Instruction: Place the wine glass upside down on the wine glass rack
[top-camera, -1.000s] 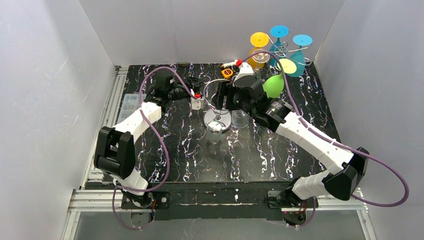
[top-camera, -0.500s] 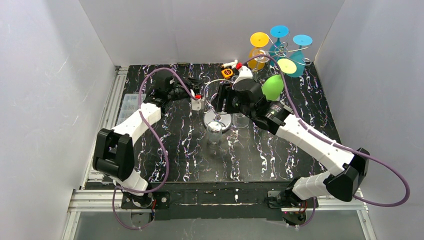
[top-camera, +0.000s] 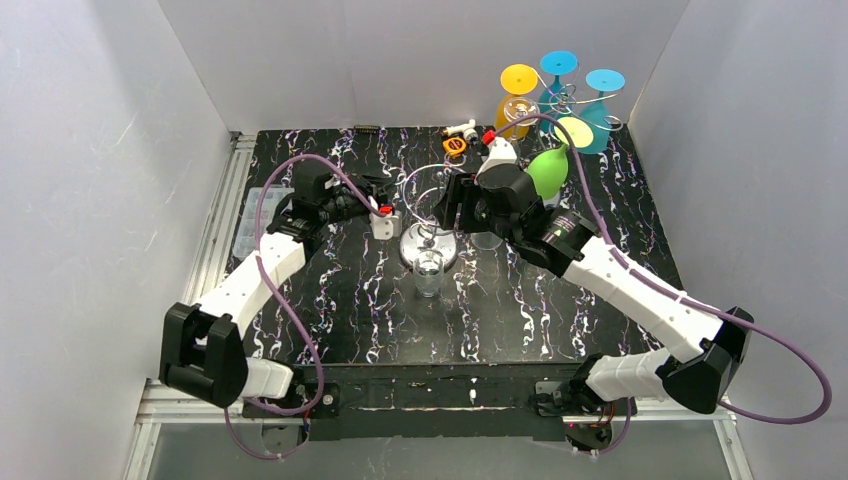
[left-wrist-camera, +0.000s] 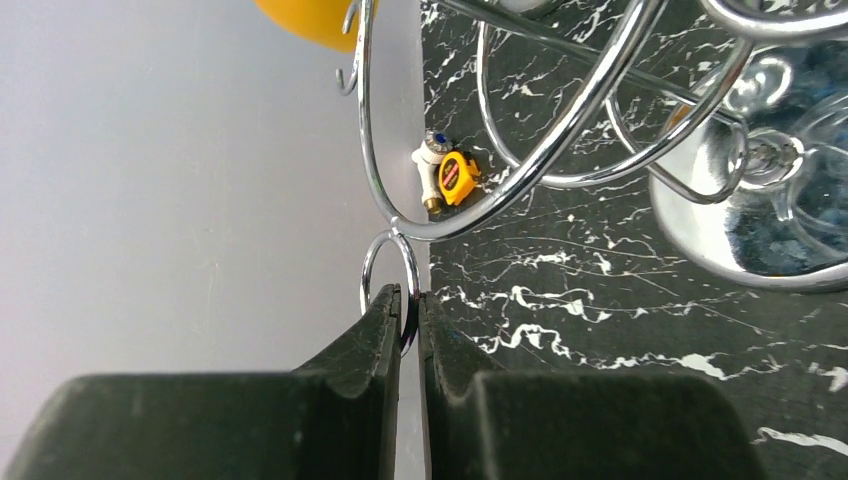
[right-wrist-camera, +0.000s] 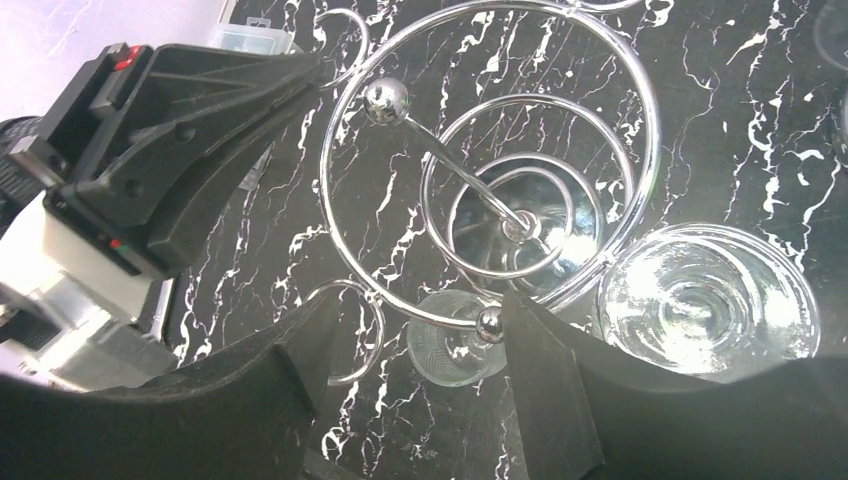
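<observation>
The chrome wire wine glass rack stands mid-table, its spiral rings filling the right wrist view. My left gripper is shut on a small wire loop at the rack's left edge; from above it reaches in from the left. My right gripper hovers open at the rack's right side. A clear wine glass sits at the rack's near side; its round glass disc shows under the ring's ball end, between my right fingers without touching them.
A second clear glass stands just right of the rack. Coloured glasses, orange, blue and green, hang at the back right. A yellow tape measure lies behind the rack. A clear plastic box sits at the left edge.
My left gripper has shut on the rack's wire loop and its arm has drawn toward the near left. The rack and glass shifted slightly nearer. My right gripper's jaws narrowed a little.
</observation>
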